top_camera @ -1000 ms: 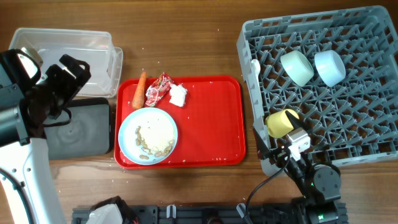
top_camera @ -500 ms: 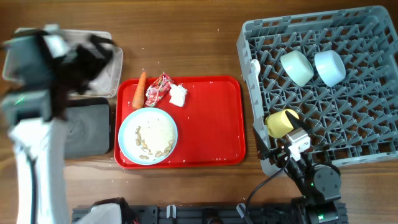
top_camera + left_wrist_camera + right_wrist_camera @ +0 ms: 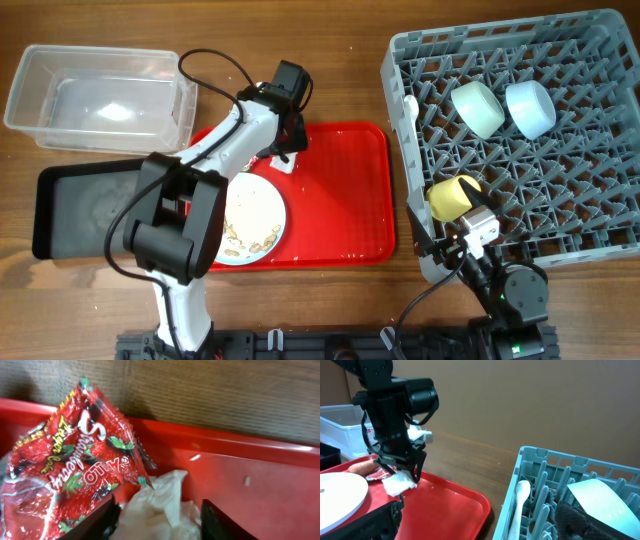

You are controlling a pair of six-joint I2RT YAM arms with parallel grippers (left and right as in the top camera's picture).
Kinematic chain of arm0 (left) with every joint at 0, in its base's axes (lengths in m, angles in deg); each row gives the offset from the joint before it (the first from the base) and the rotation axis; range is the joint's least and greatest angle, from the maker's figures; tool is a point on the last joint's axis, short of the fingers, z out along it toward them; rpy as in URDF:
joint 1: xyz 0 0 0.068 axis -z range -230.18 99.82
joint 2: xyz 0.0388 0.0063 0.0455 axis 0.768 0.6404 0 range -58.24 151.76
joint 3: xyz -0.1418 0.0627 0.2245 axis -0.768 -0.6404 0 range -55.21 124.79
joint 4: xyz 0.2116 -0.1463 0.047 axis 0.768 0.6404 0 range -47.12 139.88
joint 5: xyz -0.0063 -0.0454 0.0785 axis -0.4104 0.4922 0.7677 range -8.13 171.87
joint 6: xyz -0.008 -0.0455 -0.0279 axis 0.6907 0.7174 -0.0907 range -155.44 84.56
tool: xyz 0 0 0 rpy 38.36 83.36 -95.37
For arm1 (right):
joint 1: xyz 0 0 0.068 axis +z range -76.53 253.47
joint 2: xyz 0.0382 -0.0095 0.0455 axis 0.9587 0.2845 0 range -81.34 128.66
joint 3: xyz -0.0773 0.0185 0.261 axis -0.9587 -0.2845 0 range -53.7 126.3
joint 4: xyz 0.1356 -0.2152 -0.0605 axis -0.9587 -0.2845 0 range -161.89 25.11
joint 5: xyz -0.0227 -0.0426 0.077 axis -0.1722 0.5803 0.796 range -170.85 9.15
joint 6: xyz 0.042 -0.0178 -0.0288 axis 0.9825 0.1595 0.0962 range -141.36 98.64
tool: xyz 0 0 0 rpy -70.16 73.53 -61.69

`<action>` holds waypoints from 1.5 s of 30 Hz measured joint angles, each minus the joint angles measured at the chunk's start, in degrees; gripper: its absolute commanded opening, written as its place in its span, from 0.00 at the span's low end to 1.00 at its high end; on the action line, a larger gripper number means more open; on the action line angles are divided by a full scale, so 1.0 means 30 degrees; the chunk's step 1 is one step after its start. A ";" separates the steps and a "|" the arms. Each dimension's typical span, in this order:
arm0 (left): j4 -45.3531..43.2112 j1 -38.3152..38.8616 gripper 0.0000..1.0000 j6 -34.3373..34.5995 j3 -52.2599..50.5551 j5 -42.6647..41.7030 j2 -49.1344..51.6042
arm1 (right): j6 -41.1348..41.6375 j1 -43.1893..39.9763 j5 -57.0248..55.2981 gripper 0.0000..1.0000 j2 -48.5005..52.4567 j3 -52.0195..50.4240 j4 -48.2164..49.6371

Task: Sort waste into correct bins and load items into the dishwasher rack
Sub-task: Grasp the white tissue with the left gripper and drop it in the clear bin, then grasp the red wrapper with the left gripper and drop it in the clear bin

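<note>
My left gripper (image 3: 162,521) is open, low over the back of the red tray, its fingers either side of the crumpled white tissue (image 3: 161,502). The red-and-white wrapper (image 3: 75,467) lies just left of the tissue. From the right wrist view the carrot (image 3: 360,466) lies beside them. The pale-blue plate (image 3: 255,215) with crumbs (image 3: 250,236) is partly under my left arm. Two light-blue bowls (image 3: 478,108) (image 3: 530,108), the yellow cup (image 3: 453,196) and the white spoon (image 3: 410,108) are in the grey rack (image 3: 600,60). My right gripper (image 3: 440,245) is open and empty at the rack's front-left corner.
The clear tub (image 3: 60,65) stands at the back left, with the black tray (image 3: 90,205) in front of it. The red tray (image 3: 340,200) lies between them and the rack. My left arm crosses the tray's left side.
My left arm has swung right from over the tub and black tray to the red tray, and its gripper has come down around the tissue. The right arm has not moved.
</note>
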 measured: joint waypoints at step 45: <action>-0.0925 -0.1464 0.55 -0.7810 -0.0845 0.0918 -0.0102 | 0.0000 0.0000 0.0000 1.00 0.0000 0.0000 0.0007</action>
